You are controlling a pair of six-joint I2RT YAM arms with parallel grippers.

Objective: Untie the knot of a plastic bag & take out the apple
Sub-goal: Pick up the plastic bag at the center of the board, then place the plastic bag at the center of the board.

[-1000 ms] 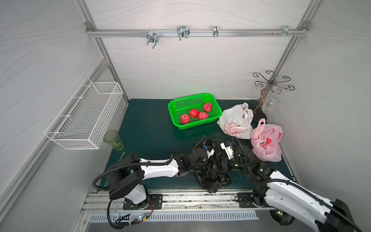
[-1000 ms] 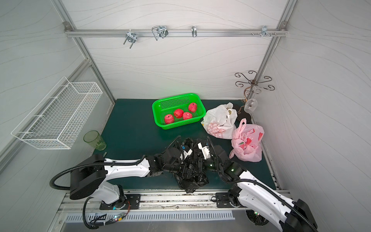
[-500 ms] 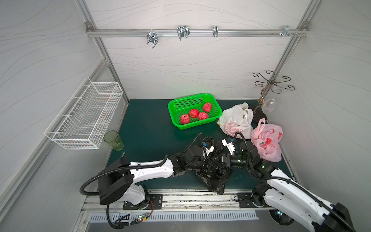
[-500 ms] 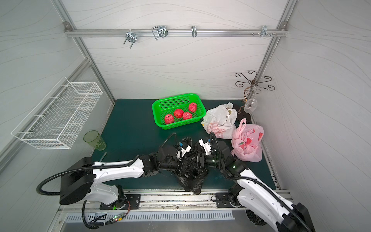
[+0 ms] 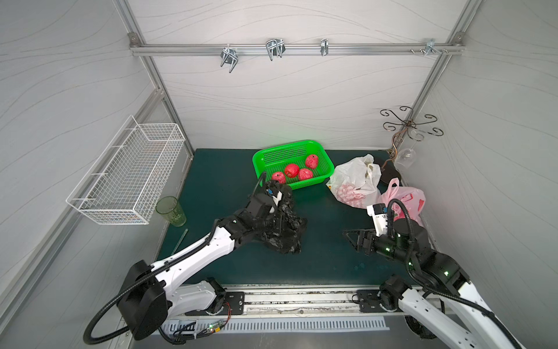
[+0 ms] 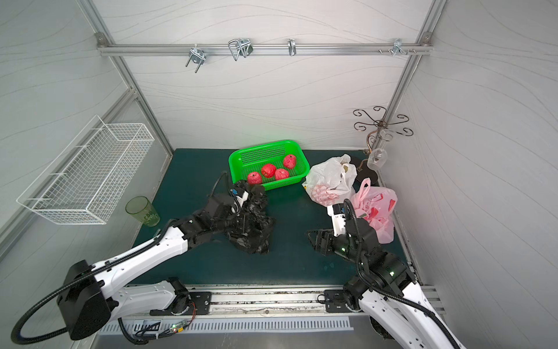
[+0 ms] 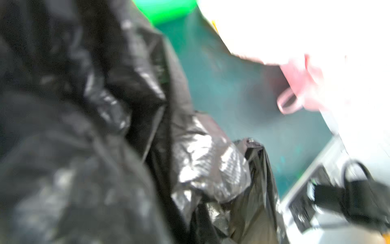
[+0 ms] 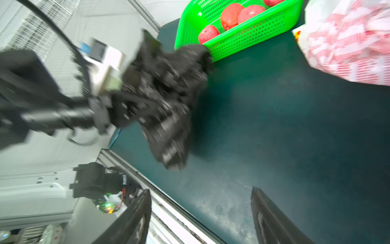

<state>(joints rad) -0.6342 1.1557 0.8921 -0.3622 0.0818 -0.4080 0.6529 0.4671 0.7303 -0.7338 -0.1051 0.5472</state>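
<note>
While the left arm is reaching forward from the front rail across the table mat (image 5: 326, 260), its elbow is staying well above the surface and its wrist is angling toward the green basket (image 5: 302, 185). The left gripper (image 5: 279, 222) is sitting deep in the crumpled black bag (image 5: 287, 238), with its jaws pinched together on the plastic, which is bunching up around them in both top views. In the right wrist view the bag is hanging from that gripper in a dark, blurred mass, its upper end overlapping the near corner of the basket. Whether its lower end is touching the mat cannot be told. The folds are hiding the knot and whatever is inside.

At the right side of the table the right arm is folding back on itself, forearm roughly level. The right gripper (image 5: 348, 240) is pointing across the mat toward the black bag but is hovering well apart from it. Its fingers (image 8: 135, 219) are standing wide, with only bare mat showing between them.

Four red apples (image 5: 291, 170) are lying in the green basket. A white bag (image 5: 350, 178) and a pink bag (image 5: 413, 199) are sitting just beside each other near the right arm. Both are carrying red print, but none of it is sharp enough to read.
</note>
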